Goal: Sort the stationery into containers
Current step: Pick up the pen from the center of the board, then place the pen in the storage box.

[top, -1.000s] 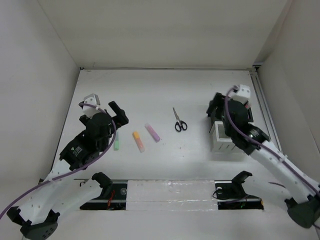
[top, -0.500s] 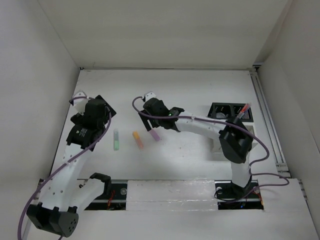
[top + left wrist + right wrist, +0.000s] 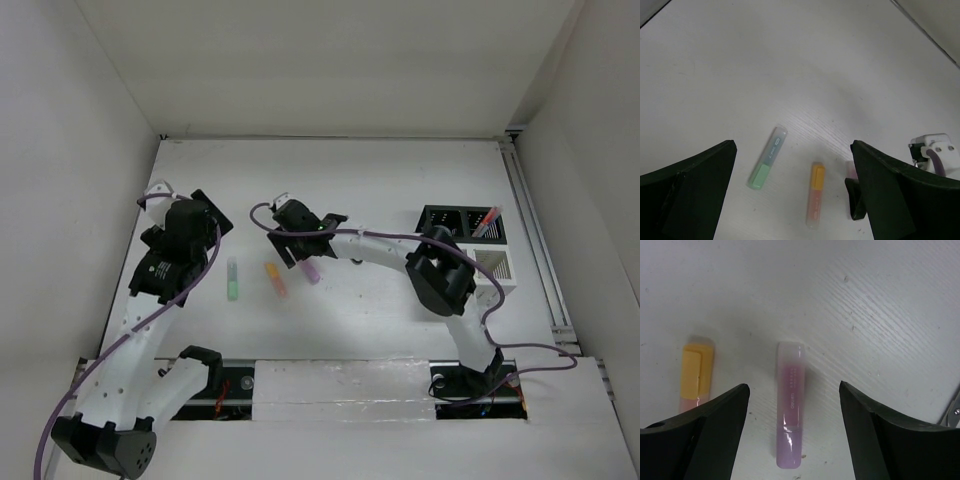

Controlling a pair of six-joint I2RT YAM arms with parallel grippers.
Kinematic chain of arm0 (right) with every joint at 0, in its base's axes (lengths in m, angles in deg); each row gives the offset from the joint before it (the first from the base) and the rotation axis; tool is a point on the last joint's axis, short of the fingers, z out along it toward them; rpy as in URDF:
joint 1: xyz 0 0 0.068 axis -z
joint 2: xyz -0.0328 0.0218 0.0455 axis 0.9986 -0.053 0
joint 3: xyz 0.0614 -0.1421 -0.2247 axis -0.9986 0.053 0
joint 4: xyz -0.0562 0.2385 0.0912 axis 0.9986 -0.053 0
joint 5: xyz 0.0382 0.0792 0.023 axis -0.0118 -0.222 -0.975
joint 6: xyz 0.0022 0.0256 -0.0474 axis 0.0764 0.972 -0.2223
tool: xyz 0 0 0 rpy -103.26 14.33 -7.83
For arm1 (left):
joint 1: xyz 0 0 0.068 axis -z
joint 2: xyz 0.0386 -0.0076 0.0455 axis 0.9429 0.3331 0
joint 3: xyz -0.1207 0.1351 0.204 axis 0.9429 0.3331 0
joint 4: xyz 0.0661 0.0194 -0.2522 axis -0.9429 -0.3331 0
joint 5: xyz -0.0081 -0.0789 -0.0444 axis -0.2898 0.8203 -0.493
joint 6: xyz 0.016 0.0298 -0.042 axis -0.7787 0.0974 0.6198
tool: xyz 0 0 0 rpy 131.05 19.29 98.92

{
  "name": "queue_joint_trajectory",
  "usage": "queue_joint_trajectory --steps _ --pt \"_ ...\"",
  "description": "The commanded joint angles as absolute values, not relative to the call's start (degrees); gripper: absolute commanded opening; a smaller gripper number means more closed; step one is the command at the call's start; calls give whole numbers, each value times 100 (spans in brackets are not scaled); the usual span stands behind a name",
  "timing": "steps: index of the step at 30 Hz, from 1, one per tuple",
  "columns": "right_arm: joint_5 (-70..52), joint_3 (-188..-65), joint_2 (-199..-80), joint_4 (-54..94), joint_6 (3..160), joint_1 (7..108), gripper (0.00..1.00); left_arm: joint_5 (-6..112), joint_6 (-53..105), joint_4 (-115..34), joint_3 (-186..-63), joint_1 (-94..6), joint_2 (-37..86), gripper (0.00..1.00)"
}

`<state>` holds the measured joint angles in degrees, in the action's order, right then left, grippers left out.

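"Hovering above the purple marker (image 3: pixel 790 410), the right claw (image 3: pixel 792 386) has its fingers (image 3: pixel 705 435) spread wide. One sits on each side of the marker and neither touches it," says the first observer.

"And where does that marker lie?" asks the second.

"Flat on the white table (image 3: pixel 380 180), left of the middle, with the right arm stretched across from the right side. An orange marker (image 3: pixel 275 280) lies just beside it on the left, and a green marker (image 3: pixel 232 280) lies beyond that. The three are roughly parallel and do not touch."

"What of the left claw?"

"The left claw (image 3: pixel 792 146) is wide open too and holds nothing. It hangs near the left side of the table. Its own camera looks down on the green and orange markers in the gap between its fingers, with a sliver of the purple one by the right finger."

"And the organizer?"

"The organizer (image 3: pixel 495 265) stands well apart from the markers, on the right side of the table. It has two black compartments at the back and a white slatted part touching them in front. A reddish pen (image 3: pixel 488 221) leans out of the right-hand black compartment. What else the compartments hold cannot be told from above."
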<state>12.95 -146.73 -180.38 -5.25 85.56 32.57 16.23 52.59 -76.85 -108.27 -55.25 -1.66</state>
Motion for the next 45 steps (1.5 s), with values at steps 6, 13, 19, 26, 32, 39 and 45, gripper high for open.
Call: queue_joint_trajectory --steps 6,13,19,26,32,39,45 --pt "1018 -15222 -18531 -687 8385 3256 73 1671 5120 -7480 -10884 -5551 -366 99" --pt "966 -15345 -18813 -739 8280 3308 62 1671 5120 -7480 -10884 -5551 -418 99" --pt "913 -15406 -18866 -845 8227 3361 29 1671 5120 -7428 -10884 -5551 -471 99" --pt "790 -15240 -18638 -731 8227 3414 0 1671 5067 -7428 -10884 -5551 -471 99" --pt "378 -13652 -16734 1564 8332 3414 0 1724 5067 -7428 -10884 -5551 -523 99" --pt "735 -11199 -14061 4011 8385 3817 0 1776 5015 -7375 -10884 -5551 -524 99" --pt "2439 -8905 -11320 4604 8639 4713 0 1829 4962 -7375 -10884 -5551 -577 99"
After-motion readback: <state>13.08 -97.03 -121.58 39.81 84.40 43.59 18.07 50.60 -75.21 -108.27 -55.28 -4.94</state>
